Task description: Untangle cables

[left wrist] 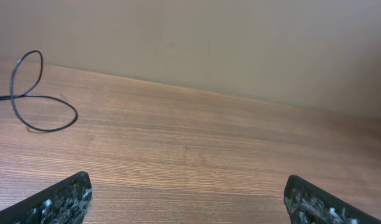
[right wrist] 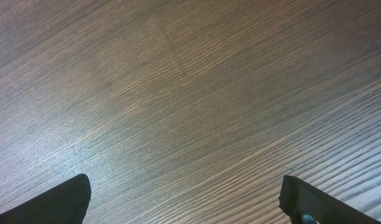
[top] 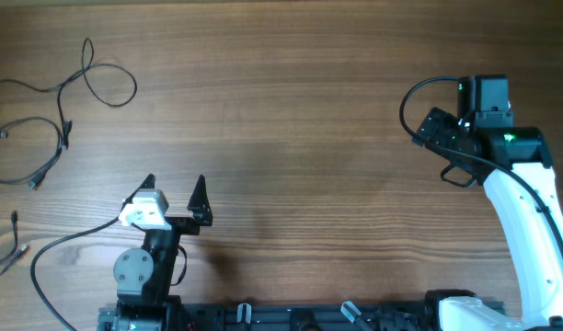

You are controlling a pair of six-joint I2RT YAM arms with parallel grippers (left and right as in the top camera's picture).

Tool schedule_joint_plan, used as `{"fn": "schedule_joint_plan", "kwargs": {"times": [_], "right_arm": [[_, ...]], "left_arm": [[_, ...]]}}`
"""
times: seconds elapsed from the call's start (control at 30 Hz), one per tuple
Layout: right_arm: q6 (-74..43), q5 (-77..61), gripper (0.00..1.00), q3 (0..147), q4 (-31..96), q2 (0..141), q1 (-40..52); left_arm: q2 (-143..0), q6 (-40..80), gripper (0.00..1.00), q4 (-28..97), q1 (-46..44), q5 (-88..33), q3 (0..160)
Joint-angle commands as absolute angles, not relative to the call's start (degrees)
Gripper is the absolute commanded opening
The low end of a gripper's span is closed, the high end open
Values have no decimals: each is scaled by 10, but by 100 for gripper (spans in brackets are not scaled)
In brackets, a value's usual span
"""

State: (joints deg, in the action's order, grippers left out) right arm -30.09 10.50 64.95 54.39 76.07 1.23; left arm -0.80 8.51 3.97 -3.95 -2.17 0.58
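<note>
At the far left of the brown, wood-grained table [top: 300, 138] lie the cables [top: 64, 124], thin black flexible cords with small plug ends. One curls into a closed loop towards the back edge, and another sweeps round in a wide open curve just nearer the front. The two cross or touch where they meet, though the overhead view is too coarse to show which lies on top. A shorter thin black cord [top: 20, 248] lies apart from them near the front left corner. Just to its right, a thicker black cable [top: 35, 271] wired to the left arm arcs over the table back to the arm's base.

Next comes the left gripper [top: 176, 182], its black fingers spread wide and holding nothing. It is well apart from the cords and has bare wood between its jaws. Its wrist camera shows the looped cable [left wrist: 13, 93] off to the left, with nothing between it and the gripper [left wrist: 187, 199].

The middle of the table is plain wood.

At the right stands the white right arm [top: 530, 230], with its own thick black cable [top: 403, 110] looping beside the wrist. From above, the wrist hides the fingers. The wrist camera shows the right gripper [right wrist: 187, 205] spread wide and holding nothing over bare wood.
</note>
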Motion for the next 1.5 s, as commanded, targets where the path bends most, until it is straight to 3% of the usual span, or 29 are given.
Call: {"fn": "schedule_joint_plan", "kwargs": {"times": [0.0, 0.97, 1.2, 1.47], "right_arm": [[-296, 104, 100, 651, 544, 755, 10], [-272, 105, 100, 651, 530, 733, 11], [-270, 43, 100, 588, 345, 647, 11], [-237, -16, 100, 352, 43, 453, 11]], "left_arm": [[-2, 93, 100, 44, -35, -5, 3], [-2, 93, 100, 44, -35, -5, 3], [-2, 93, 100, 44, -35, -5, 3], [-2, 93, 100, 44, -35, -5, 3]]}}
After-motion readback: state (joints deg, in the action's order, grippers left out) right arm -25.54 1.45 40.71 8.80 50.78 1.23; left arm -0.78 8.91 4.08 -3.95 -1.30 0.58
